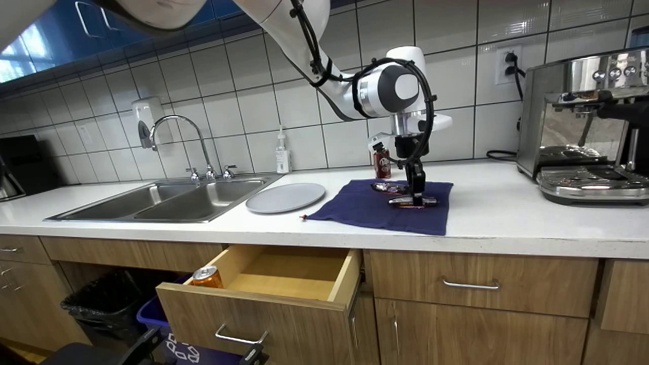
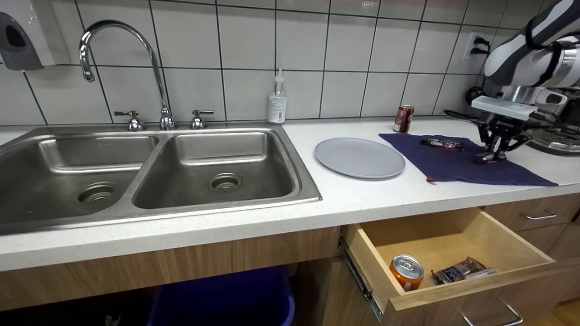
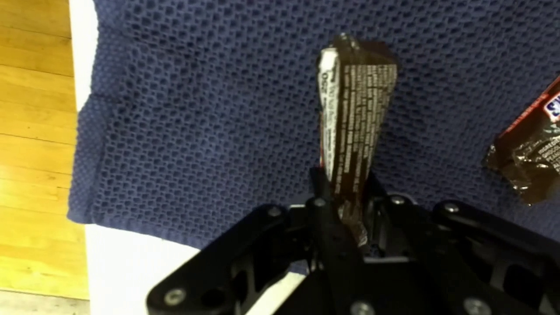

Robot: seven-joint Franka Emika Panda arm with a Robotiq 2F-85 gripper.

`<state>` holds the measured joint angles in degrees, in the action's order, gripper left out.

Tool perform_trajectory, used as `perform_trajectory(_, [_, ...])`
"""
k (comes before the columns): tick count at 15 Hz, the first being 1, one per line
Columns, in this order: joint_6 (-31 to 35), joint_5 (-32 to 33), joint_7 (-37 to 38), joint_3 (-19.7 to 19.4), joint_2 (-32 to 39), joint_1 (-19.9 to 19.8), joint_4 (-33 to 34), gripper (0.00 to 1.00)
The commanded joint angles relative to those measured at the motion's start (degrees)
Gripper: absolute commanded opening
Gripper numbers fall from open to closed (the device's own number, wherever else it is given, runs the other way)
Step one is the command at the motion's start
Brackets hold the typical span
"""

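The white counter carries a plate, a blue cloth (lying askew) and a can. A pump bottle and coffee machine stand there too.

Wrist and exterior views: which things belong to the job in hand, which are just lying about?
Likely in the job, given the grip:
claw, shut on a wrapped bar
navy towel beneath

Likely just lying about:
second bar
red can
gray plate
orange can in the drawer
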<state>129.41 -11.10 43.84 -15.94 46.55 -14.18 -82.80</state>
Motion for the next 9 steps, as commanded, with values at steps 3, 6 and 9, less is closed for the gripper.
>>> perform_trajectory(3, [-1.54,-0.48,-1.07,0.73,-0.91,-1.13,0.79,0.03])
perform_trajectory(6, [-0.94,-0.29,-1.13,0.44,-1.93,-1.01,-0.15,0.04])
perform_trajectory(9, [-0.33,0.05,-1.18,0.04,-3.38,-0.67,-1.31,0.04])
